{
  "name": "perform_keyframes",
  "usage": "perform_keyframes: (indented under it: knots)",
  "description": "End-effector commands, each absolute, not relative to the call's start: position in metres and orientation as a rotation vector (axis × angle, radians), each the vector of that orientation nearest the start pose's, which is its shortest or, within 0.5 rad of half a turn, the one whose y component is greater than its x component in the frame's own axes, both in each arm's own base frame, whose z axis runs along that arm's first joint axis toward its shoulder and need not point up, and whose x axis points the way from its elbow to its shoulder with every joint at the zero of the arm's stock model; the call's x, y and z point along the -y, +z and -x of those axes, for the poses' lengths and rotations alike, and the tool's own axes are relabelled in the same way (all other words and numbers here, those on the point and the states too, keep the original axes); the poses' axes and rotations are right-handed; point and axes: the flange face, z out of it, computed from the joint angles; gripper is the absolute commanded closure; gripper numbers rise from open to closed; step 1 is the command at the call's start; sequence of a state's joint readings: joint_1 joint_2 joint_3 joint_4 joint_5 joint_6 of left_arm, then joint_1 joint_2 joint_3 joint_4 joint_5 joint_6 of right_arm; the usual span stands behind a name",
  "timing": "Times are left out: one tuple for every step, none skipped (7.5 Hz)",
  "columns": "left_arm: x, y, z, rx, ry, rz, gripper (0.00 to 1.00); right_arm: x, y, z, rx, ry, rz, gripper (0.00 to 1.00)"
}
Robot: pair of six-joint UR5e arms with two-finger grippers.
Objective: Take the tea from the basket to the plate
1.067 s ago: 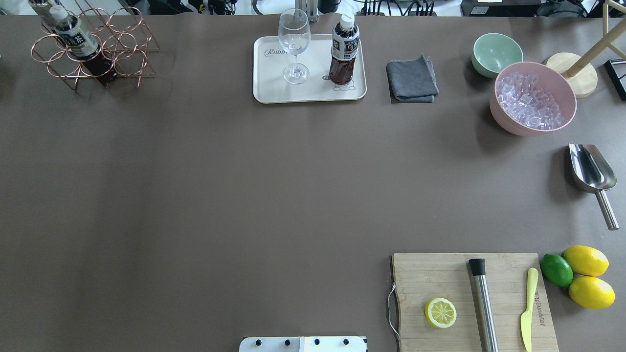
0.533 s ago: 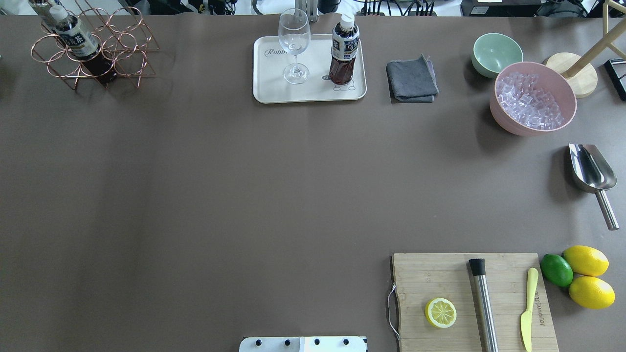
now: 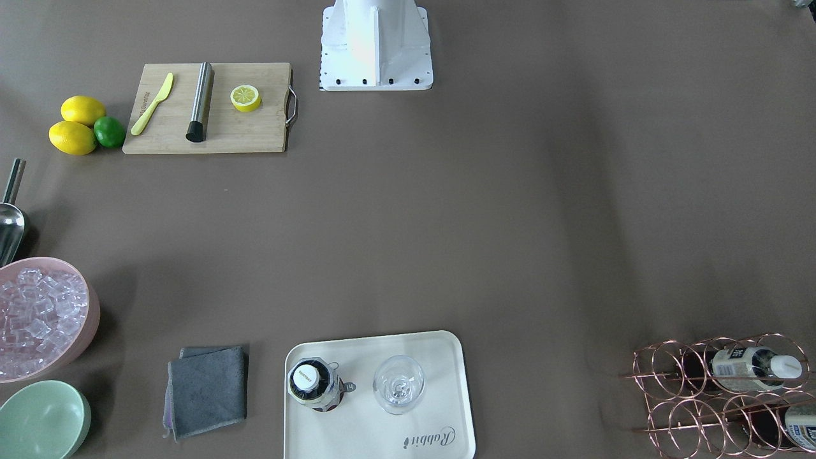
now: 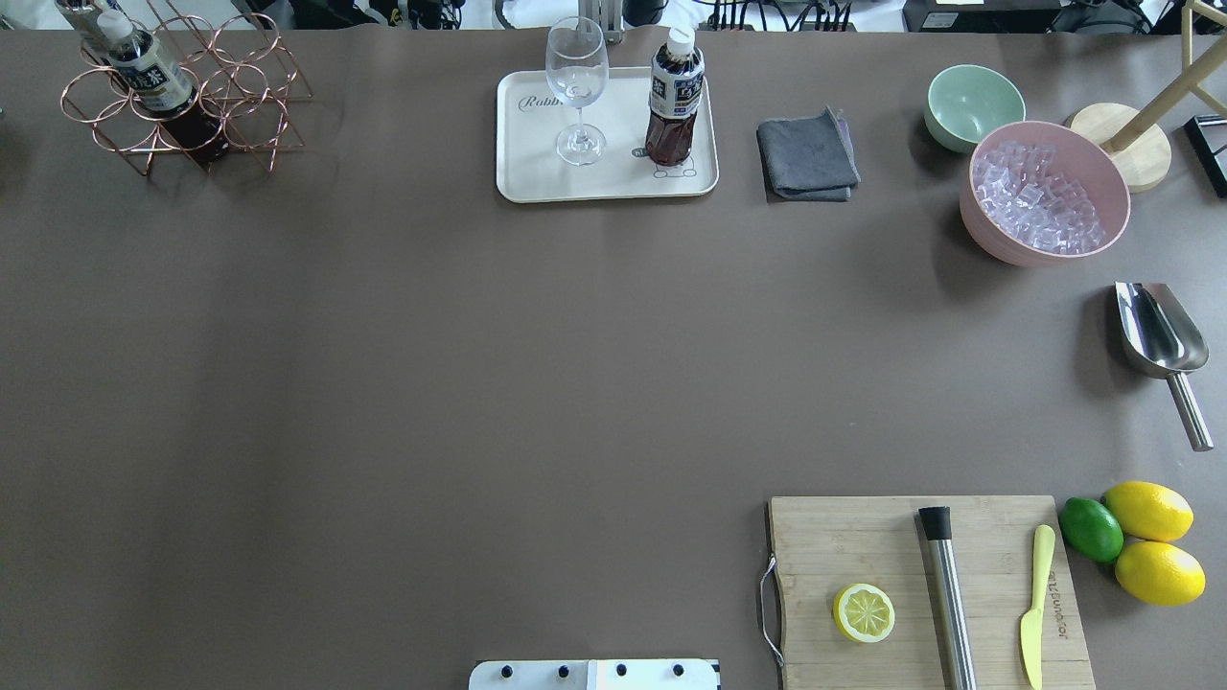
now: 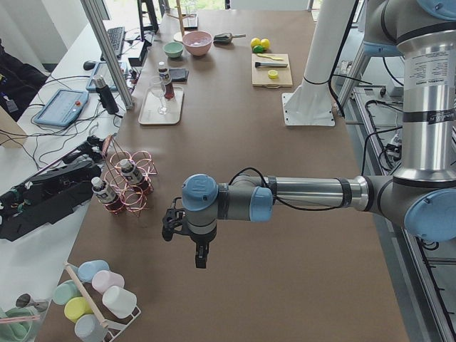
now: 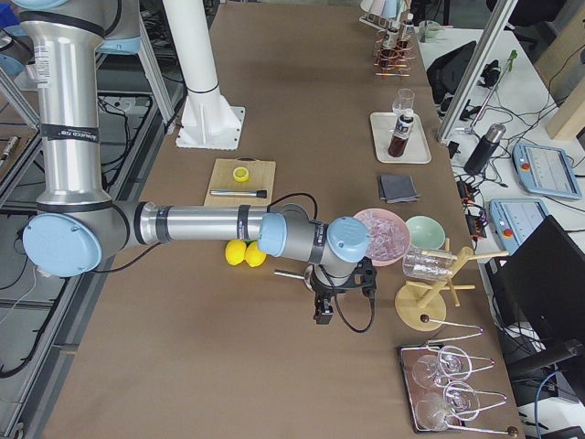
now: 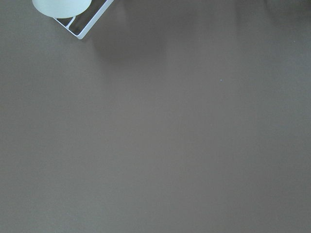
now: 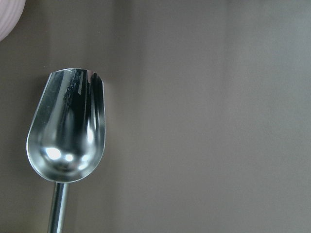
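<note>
At eleven o'clock two tea bottles [image 4: 151, 80] are held in the basket [image 4: 230, 105]; at twelve a third tea bottle [image 4: 675, 101] is stood on the plate [image 4: 537, 165] beside a wineglass [image 4: 577, 84]. Whether the left hand [image 5: 201, 258] or right hand [image 6: 321, 314] is spread cannot be told.

Brown table [image 4: 383, 383] under basket [image 4: 254, 91], plate [image 4: 537, 177], grey cloth [image 4: 807, 158], pink bowl [image 4: 980, 233], scoop [image 4: 1155, 335], cutting board [image 4: 834, 546]

L arm [image 5: 306, 192] & R arm [image 6: 196, 222] reach out horiz.; L pincer [image 5: 200, 258] & R pincer [image 6: 320, 311] point down, open/shut unclear.
</note>
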State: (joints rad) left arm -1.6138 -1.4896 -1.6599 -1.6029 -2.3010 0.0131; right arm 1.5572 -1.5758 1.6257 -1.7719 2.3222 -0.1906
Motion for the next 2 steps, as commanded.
perform_keyframes:
  knots:
    - [0.4585,0.652,0.0867,-0.727,-0.014,-0.061,0.02,0.4859,0.6459,-0.0588,0.756,-0.146,0.059,0.0]
    - [0.4585,0.6519,0.0867,-0.727,-0.014,-0.061,0.01,0.4879,0.6445,-0.0588,0.755,-0.152,0.044,0.0]
